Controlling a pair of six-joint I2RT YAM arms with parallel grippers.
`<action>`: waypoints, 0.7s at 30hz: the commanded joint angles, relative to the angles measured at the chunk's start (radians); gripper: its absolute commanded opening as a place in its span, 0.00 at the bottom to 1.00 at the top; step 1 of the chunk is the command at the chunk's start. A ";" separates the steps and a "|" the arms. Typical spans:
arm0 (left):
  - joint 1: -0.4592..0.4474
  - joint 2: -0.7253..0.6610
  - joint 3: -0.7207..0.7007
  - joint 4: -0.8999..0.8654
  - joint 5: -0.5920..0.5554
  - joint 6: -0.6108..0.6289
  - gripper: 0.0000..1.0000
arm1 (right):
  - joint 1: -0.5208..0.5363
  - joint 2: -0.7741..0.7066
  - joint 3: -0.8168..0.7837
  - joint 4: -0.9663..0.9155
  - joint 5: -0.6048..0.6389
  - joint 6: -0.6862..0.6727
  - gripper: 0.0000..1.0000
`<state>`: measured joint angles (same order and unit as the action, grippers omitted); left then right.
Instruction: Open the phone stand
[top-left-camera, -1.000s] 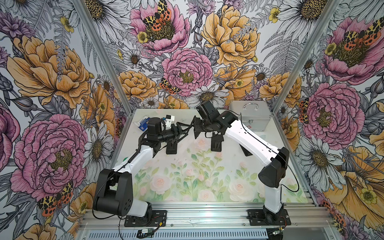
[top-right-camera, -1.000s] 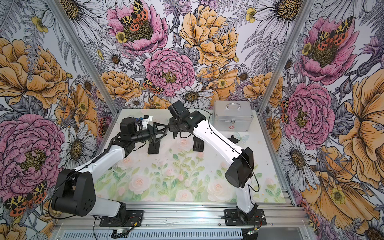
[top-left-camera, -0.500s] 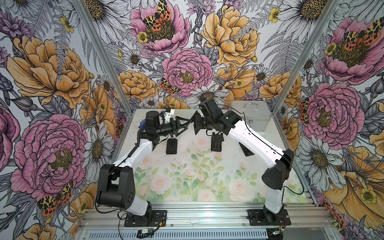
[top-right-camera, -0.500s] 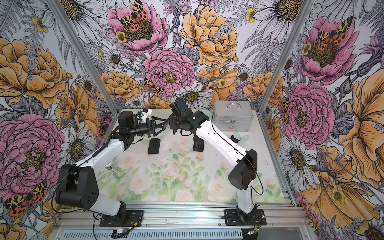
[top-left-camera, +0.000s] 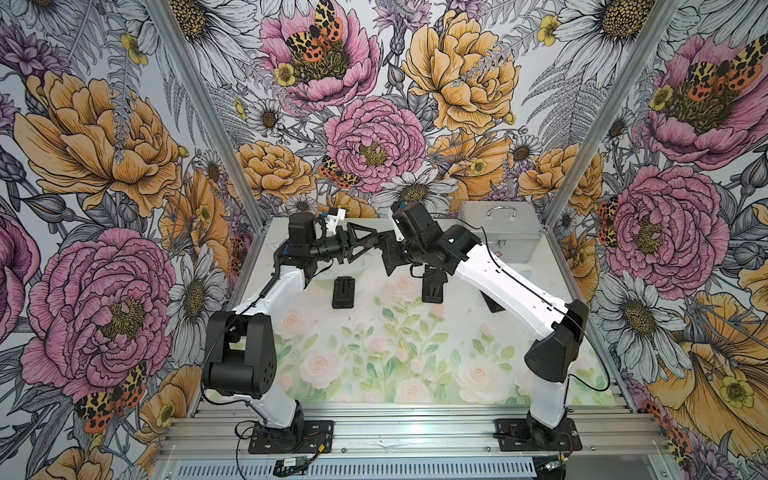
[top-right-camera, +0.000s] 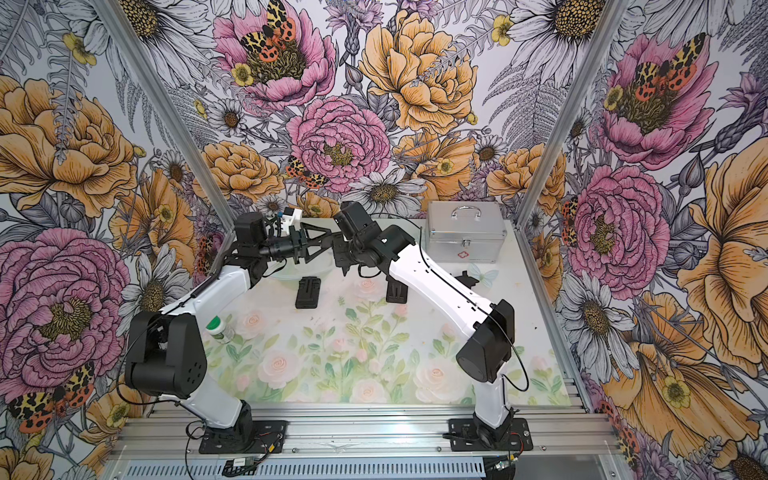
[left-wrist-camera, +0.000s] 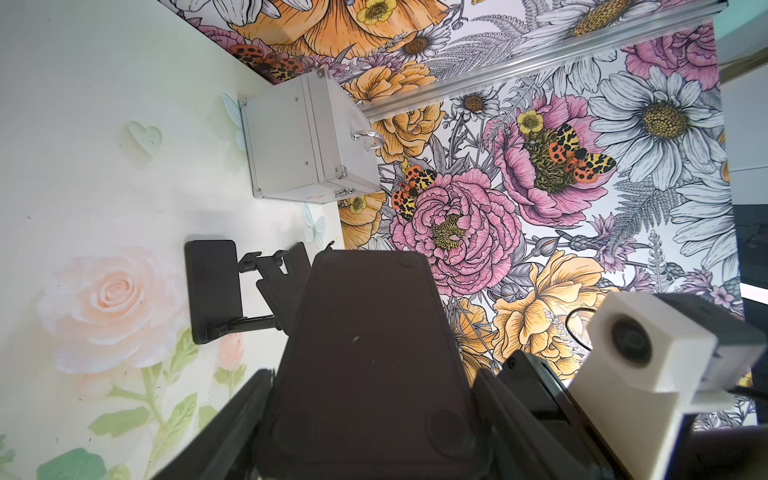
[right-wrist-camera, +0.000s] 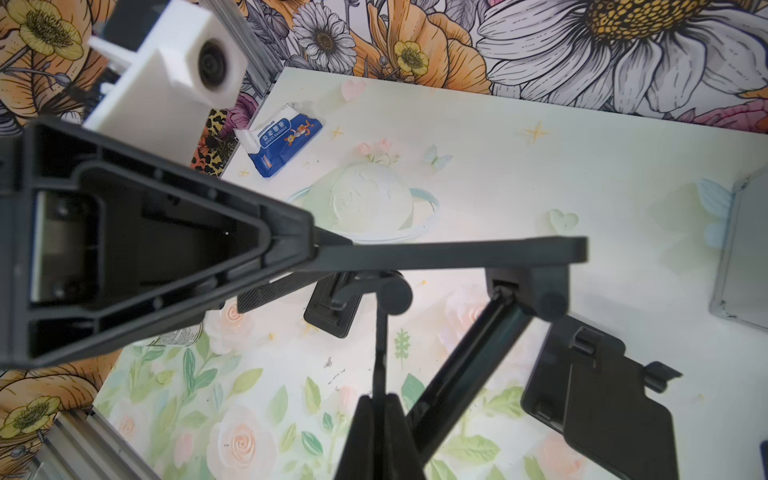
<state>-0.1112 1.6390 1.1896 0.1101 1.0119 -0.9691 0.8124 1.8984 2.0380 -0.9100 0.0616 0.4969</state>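
A black phone stand (left-wrist-camera: 365, 353) hangs in the air over the back of the table, held between both grippers. My left gripper (left-wrist-camera: 372, 374) is shut across its wide base plate, one finger on each long edge. Seen from the right wrist, that plate (right-wrist-camera: 457, 251) is edge-on, with a hinged strut (right-wrist-camera: 469, 353) slanting down from it. My right gripper (right-wrist-camera: 380, 405) is shut on a thin leaf of the same stand. In both top views the left gripper (top-left-camera: 372, 240) (top-right-camera: 326, 242) and right gripper (top-left-camera: 388, 254) (top-right-camera: 341, 254) meet tip to tip.
A folded stand (top-left-camera: 343, 292) lies flat under the left gripper, and another stand (top-left-camera: 432, 286) lies under the right arm. An unfolded stand (left-wrist-camera: 249, 286) rests near the silver case (top-left-camera: 500, 232). A gauze packet (right-wrist-camera: 286, 141) lies at the back left, and a green-capped bottle (top-right-camera: 219, 328) stands by the left arm.
The left gripper has risen slightly and swung towards the back wall, uncovering the folded stand beneath it. The right gripper rose slightly with it.
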 joint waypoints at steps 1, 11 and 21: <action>0.019 0.043 0.036 0.068 -0.095 0.024 0.60 | 0.068 -0.064 0.033 -0.055 -0.184 -0.047 0.00; 0.014 0.082 0.053 0.068 -0.094 0.035 0.60 | 0.096 -0.044 0.073 -0.053 -0.224 -0.051 0.00; -0.004 0.086 0.052 0.067 -0.091 0.036 0.60 | 0.103 -0.018 0.102 -0.054 -0.230 -0.049 0.00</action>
<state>-0.1207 1.6970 1.2285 0.1238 1.0161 -0.9890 0.8692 1.8992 2.0773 -0.9844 -0.0238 0.4683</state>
